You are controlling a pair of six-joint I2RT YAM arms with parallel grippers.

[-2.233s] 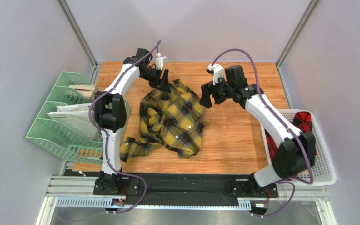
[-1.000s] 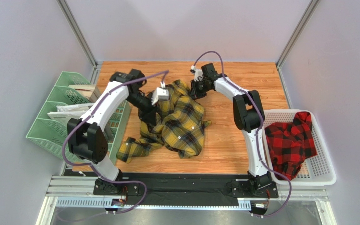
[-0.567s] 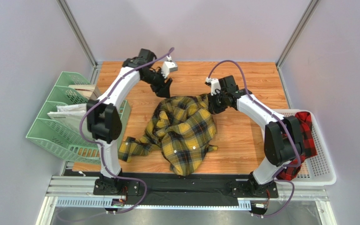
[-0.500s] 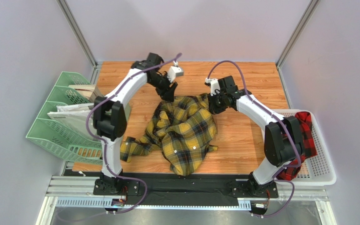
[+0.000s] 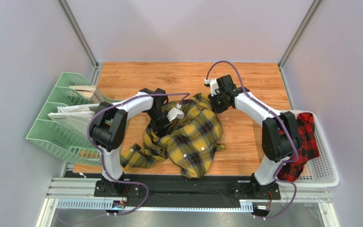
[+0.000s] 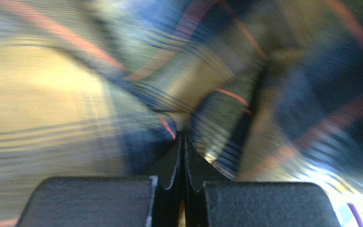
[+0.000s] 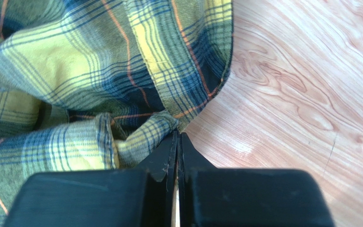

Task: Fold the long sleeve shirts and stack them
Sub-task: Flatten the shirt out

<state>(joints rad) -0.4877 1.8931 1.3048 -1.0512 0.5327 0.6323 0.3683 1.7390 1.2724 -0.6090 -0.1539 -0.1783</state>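
Observation:
The yellow-and-black checked shirt [image 5: 190, 137] lies crumpled in the middle of the wooden table, one sleeve trailing to the front left. My left gripper [image 5: 161, 125] is pressed into the shirt's left side. In the left wrist view its jaws [image 6: 184, 138] are shut, with blurred plaid cloth [image 6: 74, 109] bunched at their tips. My right gripper [image 5: 215, 105] sits at the shirt's back right edge. In the right wrist view it [image 7: 178, 135] is shut on a gathered fold of the yellow cloth [image 7: 141, 137]. The red-and-black checked shirt [image 5: 306, 137] lies heaped in the white basket [image 5: 328, 163].
Green plastic racks [image 5: 58, 125] holding papers stand along the table's left edge. The white basket sits off the right edge beside the right arm. Bare wood [image 5: 245, 142] shows right of the yellow shirt and along the back. Grey walls close in three sides.
My left arm swung from the back of the table down onto the shirt's left side and its jaws closed. The right gripper closed on the shirt's edge and the shirt shifted slightly.

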